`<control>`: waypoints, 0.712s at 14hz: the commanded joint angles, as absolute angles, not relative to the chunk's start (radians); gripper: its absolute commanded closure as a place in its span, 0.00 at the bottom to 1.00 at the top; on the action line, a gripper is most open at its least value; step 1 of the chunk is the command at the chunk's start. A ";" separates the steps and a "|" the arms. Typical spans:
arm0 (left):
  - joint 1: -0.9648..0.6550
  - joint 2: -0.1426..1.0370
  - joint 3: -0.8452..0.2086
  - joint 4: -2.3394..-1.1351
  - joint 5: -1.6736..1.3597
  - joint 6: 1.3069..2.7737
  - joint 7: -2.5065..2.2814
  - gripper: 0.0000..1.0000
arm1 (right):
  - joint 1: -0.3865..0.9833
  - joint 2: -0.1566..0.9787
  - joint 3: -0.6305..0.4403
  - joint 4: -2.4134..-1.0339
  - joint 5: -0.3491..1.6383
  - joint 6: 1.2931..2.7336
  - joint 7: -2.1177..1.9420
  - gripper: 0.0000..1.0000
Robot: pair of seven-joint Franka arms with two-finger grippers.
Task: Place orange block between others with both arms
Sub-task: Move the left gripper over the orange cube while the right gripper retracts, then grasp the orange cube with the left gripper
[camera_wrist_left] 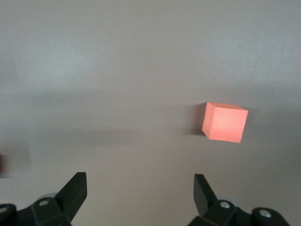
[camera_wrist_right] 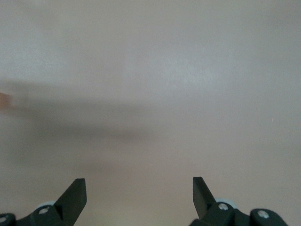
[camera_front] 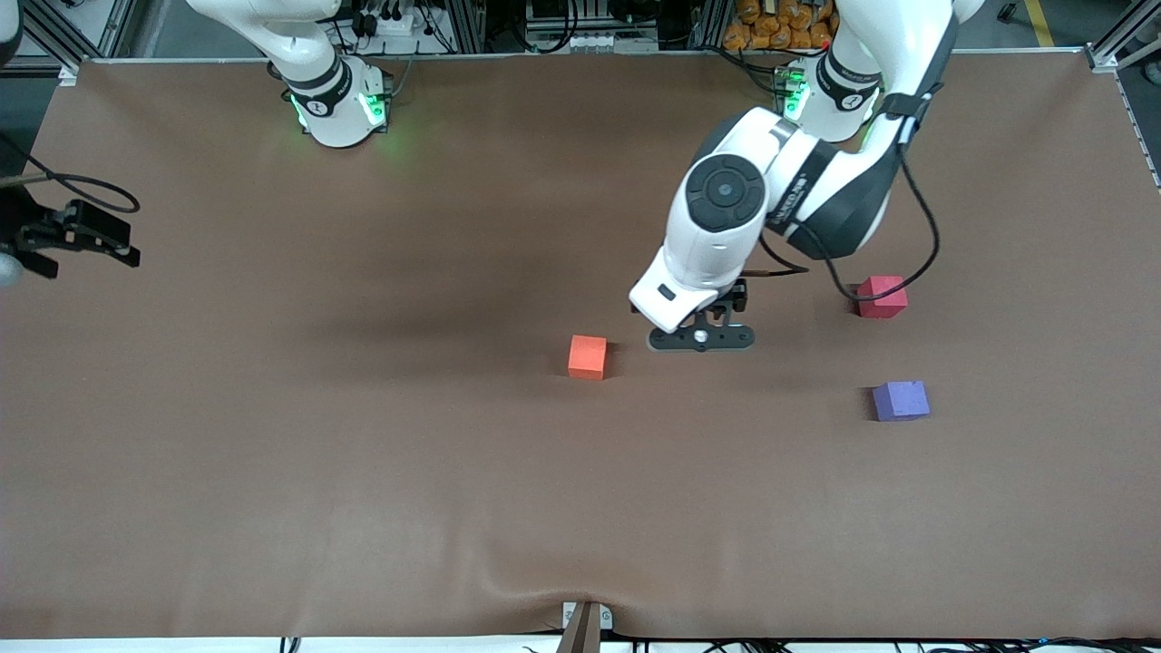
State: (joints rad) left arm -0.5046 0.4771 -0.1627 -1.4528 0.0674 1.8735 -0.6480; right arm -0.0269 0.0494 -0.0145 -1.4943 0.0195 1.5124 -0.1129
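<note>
The orange block (camera_front: 587, 355) lies mid-table (camera_front: 363, 453); the others (camera_front: 882, 297) sit toward the left arm's end (one (camera_front: 900, 400) nearer the front camera, well apart).

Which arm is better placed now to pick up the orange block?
The left arm. Its open left gripper hangs over the table beside the orange block, which shows in its wrist view. The right gripper, also open, is moving at the right arm's end of the table, away from the block.
</note>
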 commanded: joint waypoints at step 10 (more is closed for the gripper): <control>-0.666 0.791 -0.127 -1.281 0.087 2.163 -0.744 0.00 | -0.009 -0.038 -0.114 -1.509 0.123 1.453 0.024 0.00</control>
